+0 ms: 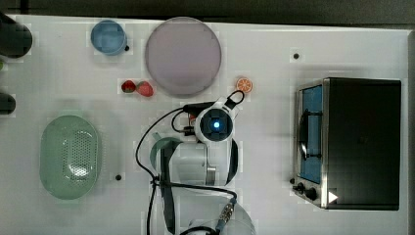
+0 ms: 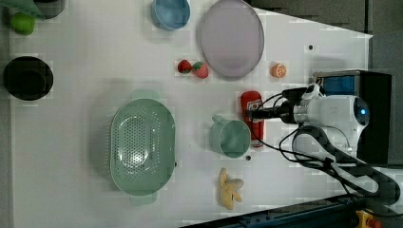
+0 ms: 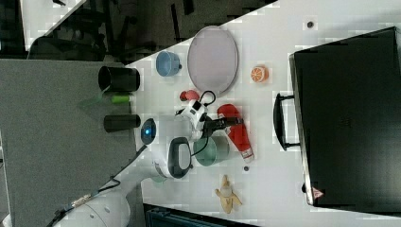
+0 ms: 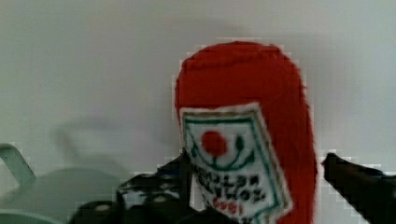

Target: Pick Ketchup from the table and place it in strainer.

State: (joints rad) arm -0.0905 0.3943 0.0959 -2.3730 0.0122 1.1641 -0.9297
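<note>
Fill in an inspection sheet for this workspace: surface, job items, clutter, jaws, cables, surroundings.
Surface: white table.
Job's things: red soft ketchup bottle lying flat beside the round green mug; pale green perforated oval strainer holds nothing.
Clutter: two strawberries, orange slice, grey round plate, blue cup, banana, black toaster oven.
Grippers: gripper has its jaws open either side of the bottle.
Cables: black cable looping off the arm.
Surroundings: black cups and a green apple at the table's edge.
</note>
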